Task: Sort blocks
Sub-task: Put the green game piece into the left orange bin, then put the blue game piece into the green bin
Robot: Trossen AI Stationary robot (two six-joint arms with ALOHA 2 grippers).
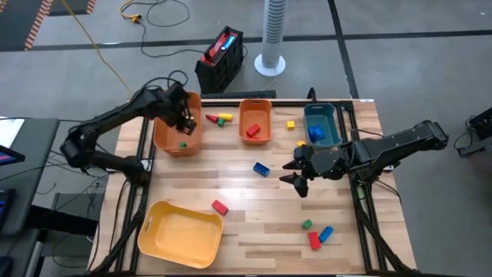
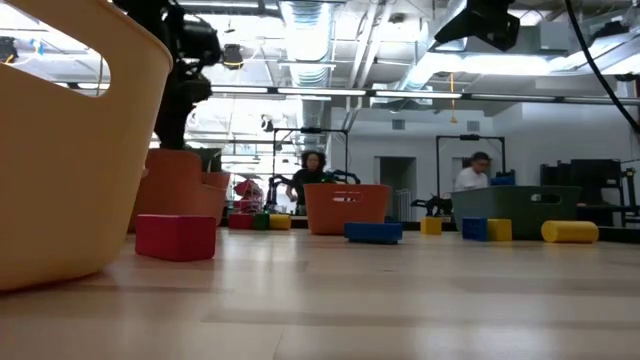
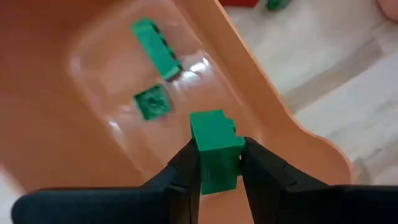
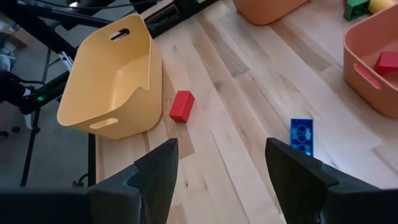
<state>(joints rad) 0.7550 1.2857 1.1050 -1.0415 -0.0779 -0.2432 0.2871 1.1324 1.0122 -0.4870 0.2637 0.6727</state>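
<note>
Green block in left claw above orange bin

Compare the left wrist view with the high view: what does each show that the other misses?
Only the left wrist view shows the left gripper shut on a green block, held above two green blocks lying in the bin.

Only the high view shows the right gripper open over the table near a blue block, plus the yellow bin, teal bin and middle orange bin.

Both show the left orange bin, with green inside it.
</note>
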